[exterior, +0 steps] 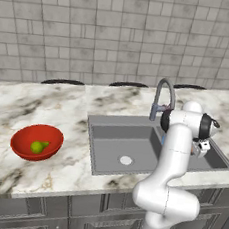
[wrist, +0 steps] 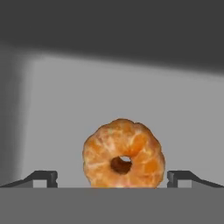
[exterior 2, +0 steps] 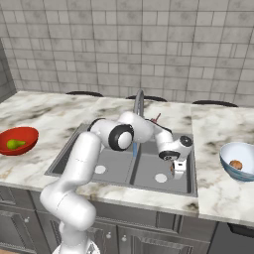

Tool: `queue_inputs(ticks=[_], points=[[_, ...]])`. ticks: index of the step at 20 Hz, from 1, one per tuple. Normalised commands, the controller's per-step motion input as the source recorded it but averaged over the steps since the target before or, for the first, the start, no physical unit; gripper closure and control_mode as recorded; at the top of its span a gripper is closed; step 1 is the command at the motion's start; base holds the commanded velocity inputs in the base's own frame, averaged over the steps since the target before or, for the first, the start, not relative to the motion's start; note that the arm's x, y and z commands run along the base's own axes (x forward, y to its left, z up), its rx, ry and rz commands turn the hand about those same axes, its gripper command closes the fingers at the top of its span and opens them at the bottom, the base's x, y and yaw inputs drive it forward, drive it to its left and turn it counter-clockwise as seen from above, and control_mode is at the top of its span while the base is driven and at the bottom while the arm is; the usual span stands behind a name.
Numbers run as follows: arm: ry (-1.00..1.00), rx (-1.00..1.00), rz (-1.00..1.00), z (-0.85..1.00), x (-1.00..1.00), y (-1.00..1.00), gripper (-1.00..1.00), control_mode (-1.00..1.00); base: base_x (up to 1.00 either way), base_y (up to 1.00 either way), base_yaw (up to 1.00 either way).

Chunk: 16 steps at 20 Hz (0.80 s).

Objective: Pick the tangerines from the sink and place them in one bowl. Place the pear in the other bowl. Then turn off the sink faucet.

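A: Where's the tangerine?
B: One tangerine (wrist: 124, 153) sits on the sink (exterior: 114, 136) floor, peeled-looking, segments showing w/ a dark hole in the middle. In the hand view it's at 6 o'clock, right btwn the two fingertips (wrist: 43, 178). From the right base cam it's a small orange bit (exterior 2: 172, 168) just beside the gripper (exterior 2: 177, 169), at 3 o'clock from the white drain (exterior 2: 160, 177).

A: Jaws?
B: Wide apart, nothing held. One tip each side of the fruit, gaps on both sides, not touching it.

A: Other fruit?
B: A second tangerine (exterior 2: 236, 164) lies inside the pale bluish-white bowl (exterior 2: 229, 153), on the surface at 3 o'clock from the sink. The pear (exterior: 38, 146) is in the red bowl (exterior: 25, 151), on the surface at 9 o'clock from the sink, well apart from it.

A: Faucet?
B: Grey gooseneck faucet (exterior: 163, 93) at the sink's back edge, 12 o'clock. A thin blue stream (exterior 2: 134, 148) shows below the spout, partly hidden by the arm.

A: Arm?
B: White arm (exterior: 175, 148) bends over the front rim and reaches down into the basin; wrist low, gripper pointing down near the floor at the right end.

A: Surroundings?
B: Marble surface (exterior: 37, 102), grey tile wall (exterior: 96, 29) behind, dark cabinets (exterior: 35, 213) below.
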Motion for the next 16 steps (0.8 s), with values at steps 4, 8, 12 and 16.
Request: queue_inputs(ticks=[4, 8, 12, 16], points=[[0.0, 0.0, 0.0, -0.27, 0.13, -0.28, -1.0, -1.0, 0.0, 0.0, 0.0], [0.0, 0.0, -0.01, -0.25, 0.08, -0.19, -1.0, -1.0, 0.0, 0.0, 0.0], [0.0, 0.0, -0.04, -0.15, 0.01, 0.0, 1.0, -1.0, 0.0, 0.0, 0.0], [0.06, 0.0, -0.04, -0.28, 0.0, 0.0, 1.0, -1.0, 0.0, 0.0, 0.0]])
